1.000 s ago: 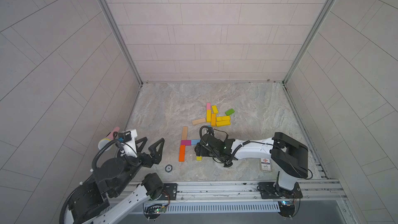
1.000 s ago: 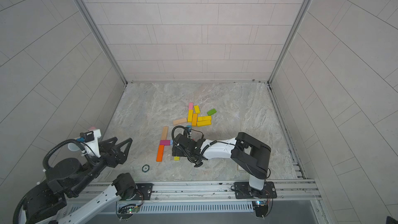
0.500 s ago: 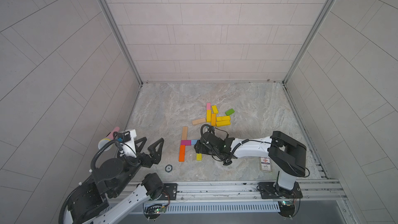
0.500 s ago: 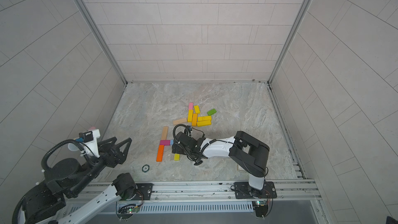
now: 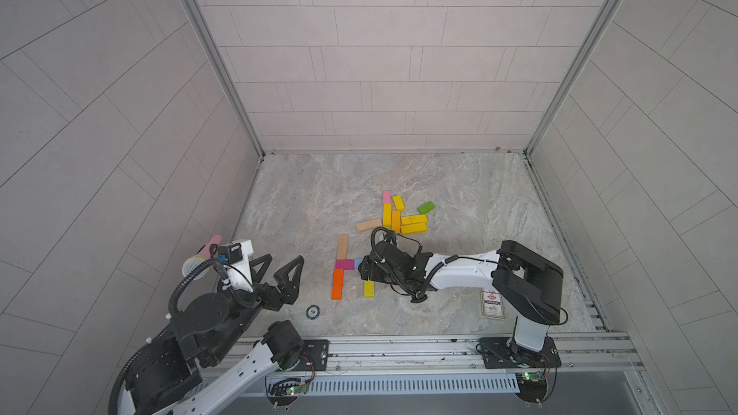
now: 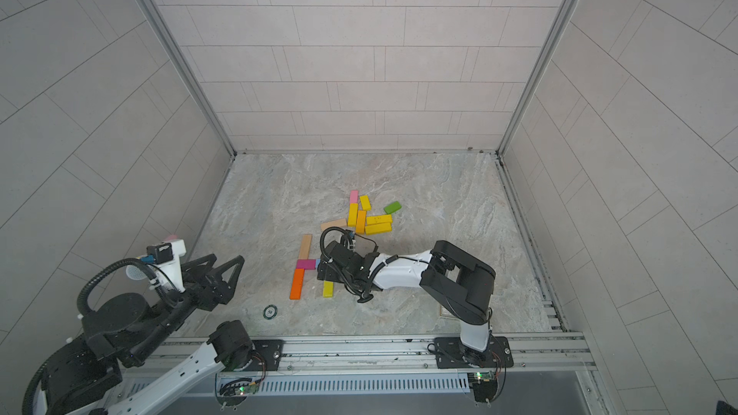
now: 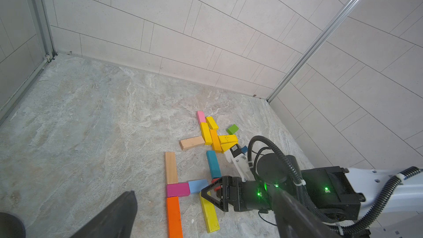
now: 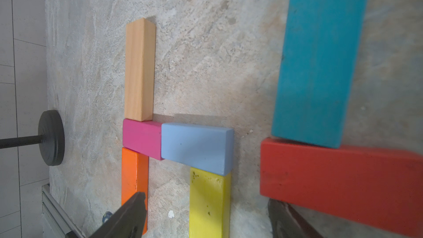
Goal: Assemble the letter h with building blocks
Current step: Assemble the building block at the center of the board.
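Stem: wood block [image 8: 139, 69], magenta block [image 8: 142, 139] and orange block [image 8: 132, 172] touch in one line
Arch: blue block [image 8: 196, 147] abuts magenta; yellow block [image 8: 209, 202] extends from it, parallel to orange
Right gripper [image 5: 364, 273]: low over blue and yellow, jaws wide apart, gripping nothing; red block [image 8: 343, 186] at one fingertip, teal block [image 8: 320, 60] touching red
Left gripper [image 5: 284, 259]: jaws wide, empty, well apart from the blocks
Spare pile [image 5: 413, 228]: yellow, pink, green, nearer the back wall

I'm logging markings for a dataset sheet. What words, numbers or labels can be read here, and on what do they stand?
"50", faintly: on the small round dark chip.
Rectangular printed card box: red emblem and lines of print, too small to read.
Coloured wooden blocks: no writing visible.
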You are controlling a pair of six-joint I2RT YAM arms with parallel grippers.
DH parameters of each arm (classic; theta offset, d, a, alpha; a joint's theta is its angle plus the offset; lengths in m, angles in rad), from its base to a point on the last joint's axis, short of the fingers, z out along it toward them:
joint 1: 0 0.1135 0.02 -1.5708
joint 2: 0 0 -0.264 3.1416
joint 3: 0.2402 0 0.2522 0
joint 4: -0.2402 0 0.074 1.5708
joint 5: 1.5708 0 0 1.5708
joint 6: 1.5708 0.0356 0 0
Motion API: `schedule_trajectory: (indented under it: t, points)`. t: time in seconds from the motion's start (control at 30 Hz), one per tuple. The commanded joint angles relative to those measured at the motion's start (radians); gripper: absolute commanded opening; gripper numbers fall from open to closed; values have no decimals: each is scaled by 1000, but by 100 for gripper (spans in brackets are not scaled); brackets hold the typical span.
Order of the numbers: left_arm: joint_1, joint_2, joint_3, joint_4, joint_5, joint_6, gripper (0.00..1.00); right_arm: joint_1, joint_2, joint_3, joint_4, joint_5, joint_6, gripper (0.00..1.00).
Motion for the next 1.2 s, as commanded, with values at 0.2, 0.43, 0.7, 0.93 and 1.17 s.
schedule_trajectory:
  t: [0.2, 0.43, 0.7, 0.93, 1.17]
  points:
    - [3, 12, 14, -14, -22, 16, 100, -9, 36, 7, -50, 7, -9, 85]
    - [3, 13, 12, -16, -25, 16, 100, -12, 42, 12, -42, -3, -22, 86]
    - [3, 20, 18, -7, -14, 12, 100, 13, -37, 48, -67, 0, -98, 87]
    - [2, 53, 8, 21, -4, 9, 100, 3, -332, 16, -254, 173, -222, 86]
    - [3, 216, -69, 182, 80, -29, 100, -90, -596, -112, -416, 214, -331, 78]
